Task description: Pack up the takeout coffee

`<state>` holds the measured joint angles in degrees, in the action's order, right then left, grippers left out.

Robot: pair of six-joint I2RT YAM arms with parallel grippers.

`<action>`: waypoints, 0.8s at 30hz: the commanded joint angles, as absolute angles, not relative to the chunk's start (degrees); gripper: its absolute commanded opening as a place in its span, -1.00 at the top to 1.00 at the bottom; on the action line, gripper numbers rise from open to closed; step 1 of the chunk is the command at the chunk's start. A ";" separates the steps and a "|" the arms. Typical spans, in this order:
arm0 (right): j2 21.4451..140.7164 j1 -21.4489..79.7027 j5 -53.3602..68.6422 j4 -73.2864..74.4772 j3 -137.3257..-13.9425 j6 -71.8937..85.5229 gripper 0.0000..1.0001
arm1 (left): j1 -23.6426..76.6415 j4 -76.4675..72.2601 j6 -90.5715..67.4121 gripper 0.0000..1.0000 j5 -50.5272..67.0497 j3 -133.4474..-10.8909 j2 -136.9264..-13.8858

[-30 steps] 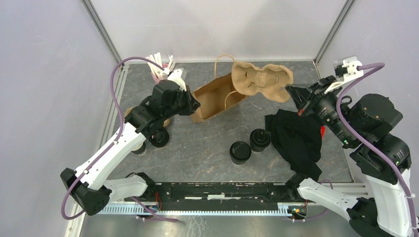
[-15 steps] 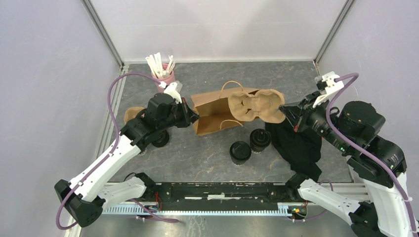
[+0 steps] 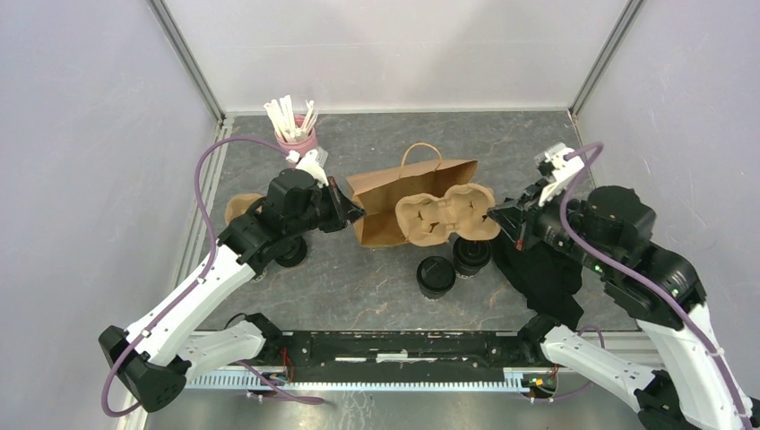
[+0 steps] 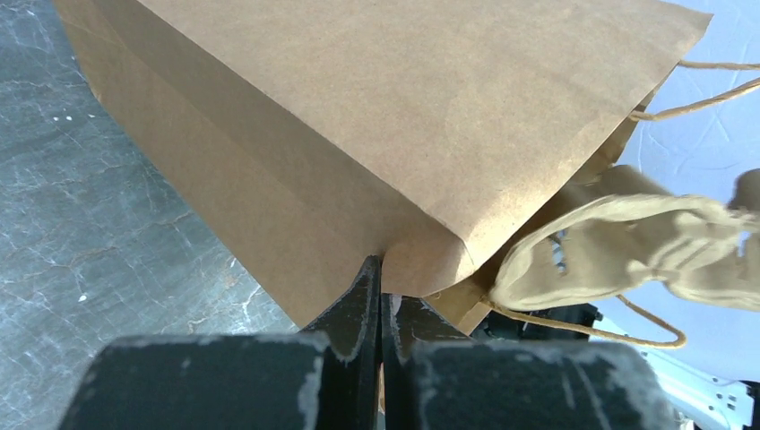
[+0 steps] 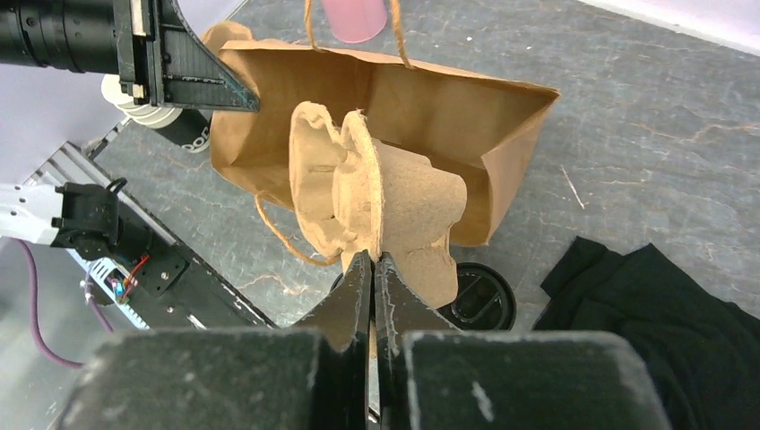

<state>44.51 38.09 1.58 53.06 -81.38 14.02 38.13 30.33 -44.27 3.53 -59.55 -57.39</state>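
Nearest the arm bases, two coffee cups point(image 3: 436, 276) point(image 3: 471, 254) stand side by side on the grey table point(image 3: 376, 278), black lids on, untouched and outside any packaging. A third cup point(image 3: 289, 253) sits half hidden under the left forearm. A black cloth point(image 3: 547, 269) lies just right of the pair. Mid-table, the right gripper point(image 3: 491, 218) point(image 5: 372, 260) is clenched on the rim of a pulp cup carrier point(image 3: 444, 215) point(image 5: 358, 193), its wells empty, held edge-on at the mouth of the paper bag point(image 3: 381, 202) point(image 5: 430, 107). Whether the far end is past the lip, cannot tell. The left gripper point(image 3: 351, 213) point(image 4: 381, 269) pinches the bag's corner fold, jaws tight on paper, keeping the mouth open toward the right arm. Farthest back, a pink cup of white sticks point(image 3: 296, 134). Judged progress: early. The carrier is about to go in, or is just starting to. No coffee is loaded, so every cup is left to seat and bag. Against a second ago: the carrier has come down from high over the back of the table to the bag mouth. The bag has swung from slanting away to lying square across the table. The right arm has dropped in and toward centre. The left grip and the cups are unchanged.
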 commanded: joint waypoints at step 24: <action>47.45 37.91 -6.89 46.16 -78.32 17.28 1.00 | 38.41 31.57 -51.29 0.88 4.02 -62.08 -57.74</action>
